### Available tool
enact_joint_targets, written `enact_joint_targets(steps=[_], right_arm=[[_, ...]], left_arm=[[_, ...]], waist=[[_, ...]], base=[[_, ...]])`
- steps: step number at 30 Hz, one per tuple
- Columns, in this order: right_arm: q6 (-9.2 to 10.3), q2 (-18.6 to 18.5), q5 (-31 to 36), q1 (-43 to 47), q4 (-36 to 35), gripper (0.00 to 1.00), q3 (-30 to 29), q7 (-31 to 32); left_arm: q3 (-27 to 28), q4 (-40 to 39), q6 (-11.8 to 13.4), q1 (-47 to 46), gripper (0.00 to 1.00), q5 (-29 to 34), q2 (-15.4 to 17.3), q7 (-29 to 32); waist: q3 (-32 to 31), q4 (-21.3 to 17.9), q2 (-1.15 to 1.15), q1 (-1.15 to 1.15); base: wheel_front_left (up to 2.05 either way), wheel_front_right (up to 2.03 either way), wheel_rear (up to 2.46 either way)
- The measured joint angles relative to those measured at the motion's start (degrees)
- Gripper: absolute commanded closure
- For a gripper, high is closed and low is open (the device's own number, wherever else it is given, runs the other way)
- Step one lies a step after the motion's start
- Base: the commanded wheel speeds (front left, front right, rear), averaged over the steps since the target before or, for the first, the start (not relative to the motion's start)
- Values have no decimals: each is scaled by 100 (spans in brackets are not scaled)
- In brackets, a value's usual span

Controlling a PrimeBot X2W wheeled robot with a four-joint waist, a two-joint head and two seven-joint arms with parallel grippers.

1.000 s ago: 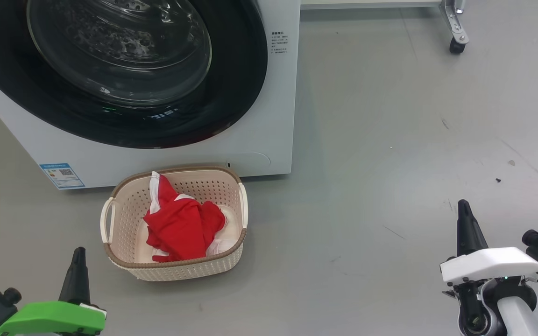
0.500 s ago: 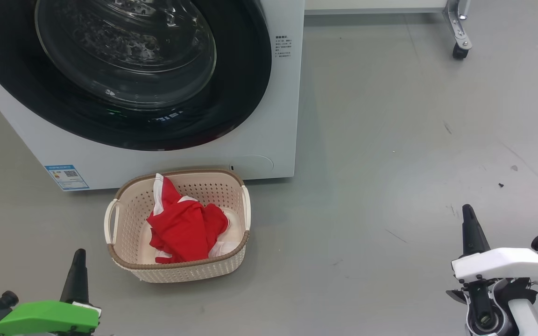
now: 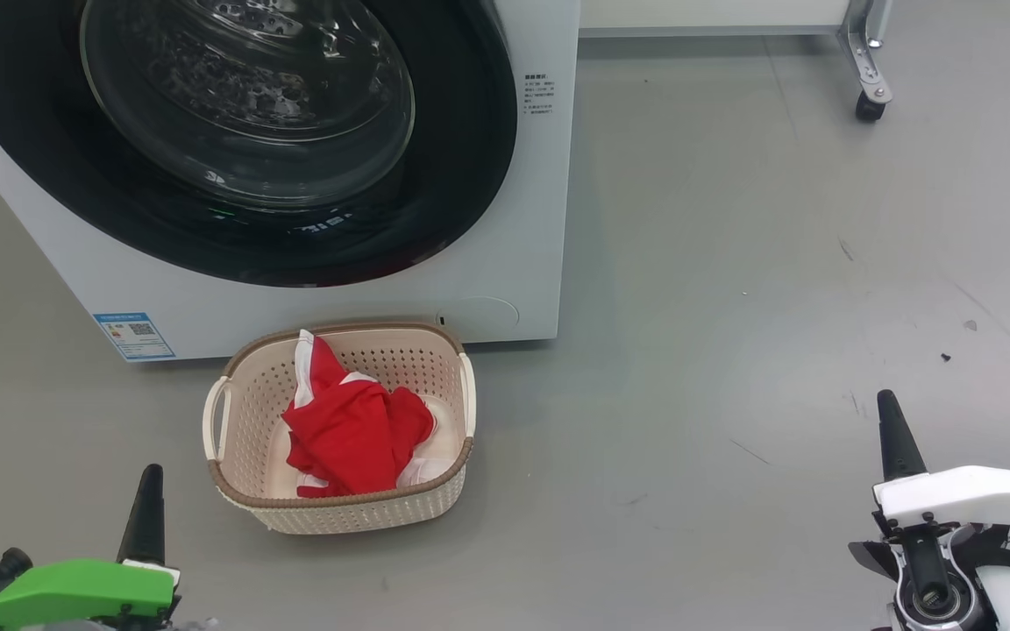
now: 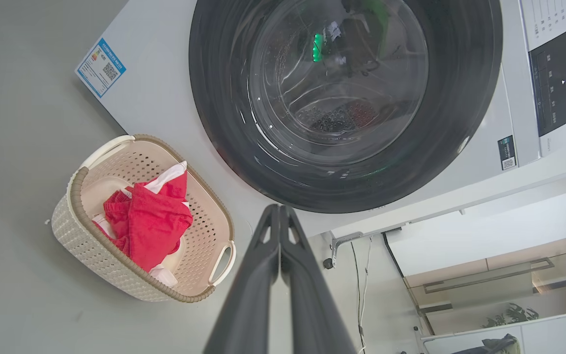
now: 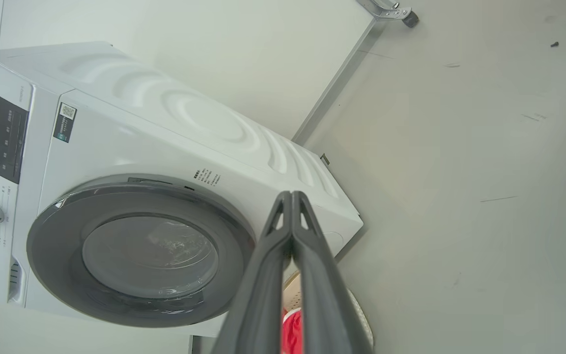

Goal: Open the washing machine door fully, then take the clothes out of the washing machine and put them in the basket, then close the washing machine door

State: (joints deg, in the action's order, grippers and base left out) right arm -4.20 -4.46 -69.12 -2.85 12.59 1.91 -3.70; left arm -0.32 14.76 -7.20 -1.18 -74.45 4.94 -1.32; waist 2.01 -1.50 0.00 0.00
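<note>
Clothes (image 3: pixel 352 429) are lying bunched inside the basket (image 3: pixel 338 517), which is sitting on the grey floor (image 3: pixel 733 263) just near the front of the washing machine (image 3: pixel 540 219), its long axis running left to right along that front. Whether basket and machine are touching cannot be told. The washing machine door (image 3: pixel 461 175) is lying flush against the front, judged shut. The left gripper (image 3: pixel 152 471) is hovering at the near left, fingers pressed together on nothing, with the basket just far and right of it. The right gripper (image 3: pixel 888 401) is hovering at the near right, likewise closed and empty, well apart from the basket. Both fingers are pointing far. With the clothes in the basket and the door closed, the task is judged complete; should the door need a further push, the left arm is nearer.
</note>
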Motion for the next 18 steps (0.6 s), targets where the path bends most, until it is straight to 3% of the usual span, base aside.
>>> enact_joint_targets(steps=[18], right_arm=[[-84, -62, -1154, -9, 92, 100, -171, 235]], left_arm=[[109, 53, 0, -70, 100, -777, -46, 247]], waist=[[-79, 65, 0, 0]], base=[[0, 0, 0]])
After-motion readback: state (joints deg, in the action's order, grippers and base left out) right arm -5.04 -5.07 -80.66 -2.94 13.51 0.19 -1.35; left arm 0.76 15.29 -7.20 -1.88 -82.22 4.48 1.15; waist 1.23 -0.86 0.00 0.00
